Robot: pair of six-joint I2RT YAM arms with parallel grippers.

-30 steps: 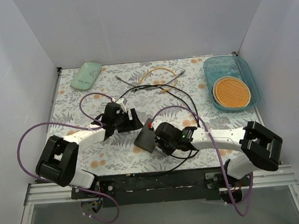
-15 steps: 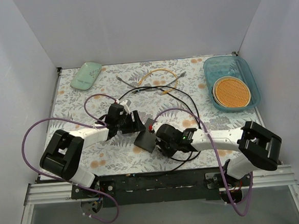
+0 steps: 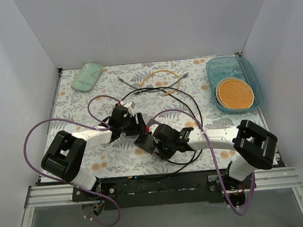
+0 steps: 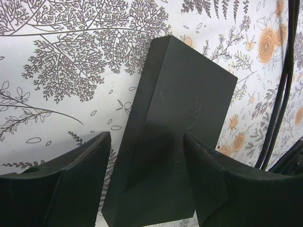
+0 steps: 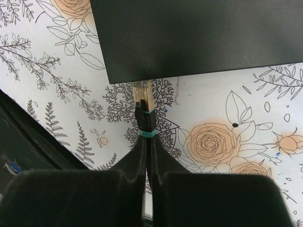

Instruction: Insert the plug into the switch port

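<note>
The right gripper (image 5: pixel 147 144) has advanced, pinching the plug (image 5: pixel 143 98) at the switch (image 5: pixel 199 33) edge, left gripper (image 4: pixel 144 151) spread astride it; push straight in next.

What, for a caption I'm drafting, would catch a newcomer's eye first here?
The two grippers meet at the dark switch mid-table: the right gripper pinches a clear plug with its tip at the switch's edge, while the left gripper straddles the box, open. At far right, a teal tray holds an orange disc.
</note>
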